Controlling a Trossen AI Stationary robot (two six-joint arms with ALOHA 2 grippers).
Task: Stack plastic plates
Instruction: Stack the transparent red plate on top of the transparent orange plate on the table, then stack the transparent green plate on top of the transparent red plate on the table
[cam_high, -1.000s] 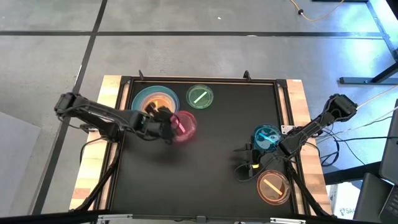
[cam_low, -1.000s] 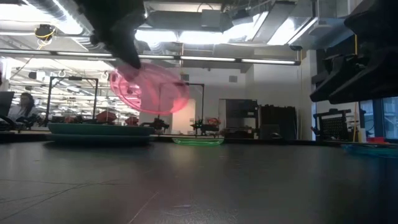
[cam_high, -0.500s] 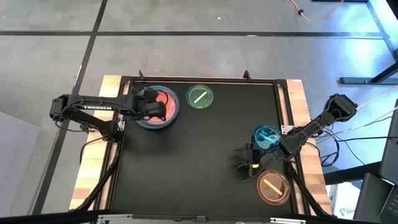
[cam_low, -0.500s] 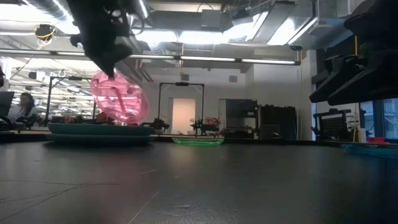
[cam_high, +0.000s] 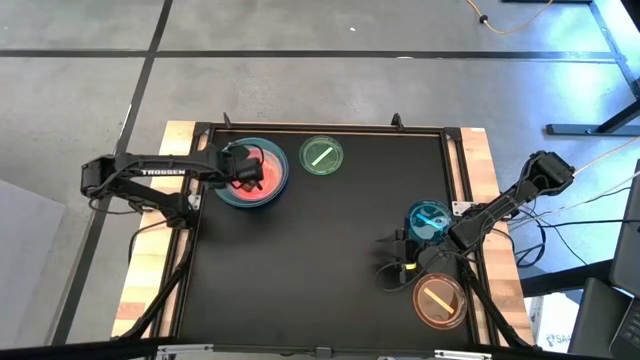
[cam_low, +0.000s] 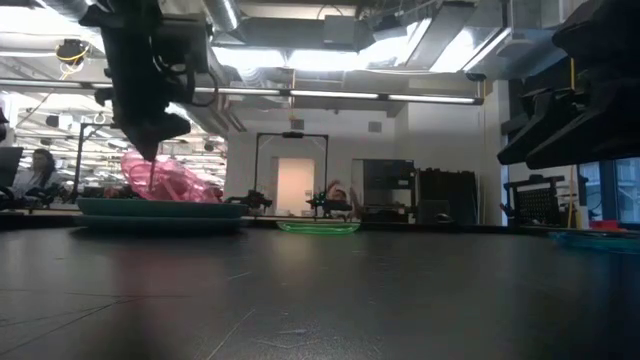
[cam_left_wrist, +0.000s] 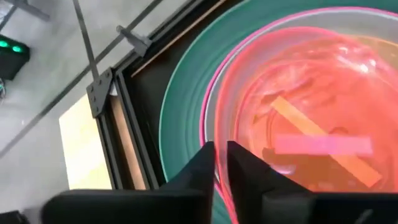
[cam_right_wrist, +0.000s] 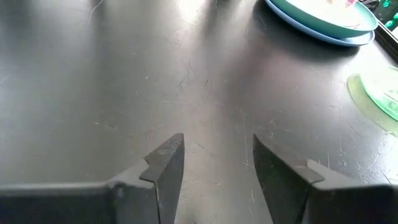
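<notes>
A translucent pink plate (cam_high: 262, 172) lies tilted on a stack of larger plates (cam_high: 228, 190); a teal plate (cam_left_wrist: 180, 106) and an orange one (cam_left_wrist: 348, 158) show under it. My left gripper (cam_high: 238, 168) is above the stack's left part, shut on the pink plate (cam_low: 175, 182). Flat on the table lie a green plate (cam_high: 321, 156), a blue striped plate (cam_high: 428, 220) and an orange plate (cam_high: 440, 300). My right gripper (cam_right_wrist: 214, 155) hovers open near the table's right side, left of the blue and orange plates. My left gripper pinches the pink plate's rim (cam_left_wrist: 219, 134) on the side toward the table's left, one finger inside the plate and one outside. The fingers (cam_low: 143, 150) point down from above. The held edge stands raised, and the opposite edge (cam_low: 215, 197) rests on the stack.
The stack (cam_low: 160, 212) sits near the table's far left corner, against the raised frame (cam_high: 300, 128). The green plate (cam_low: 318, 227) lies just right of it. Bare dark tabletop (cam_high: 310, 260) fills the middle and near side.
My left gripper carried the pink plate from right of the stack toward the table's left and far edge, then down onto the stack. The plate went from hanging steeply in the air to lying tilted, its free edge on the stack. The gripper stayed shut.
</notes>
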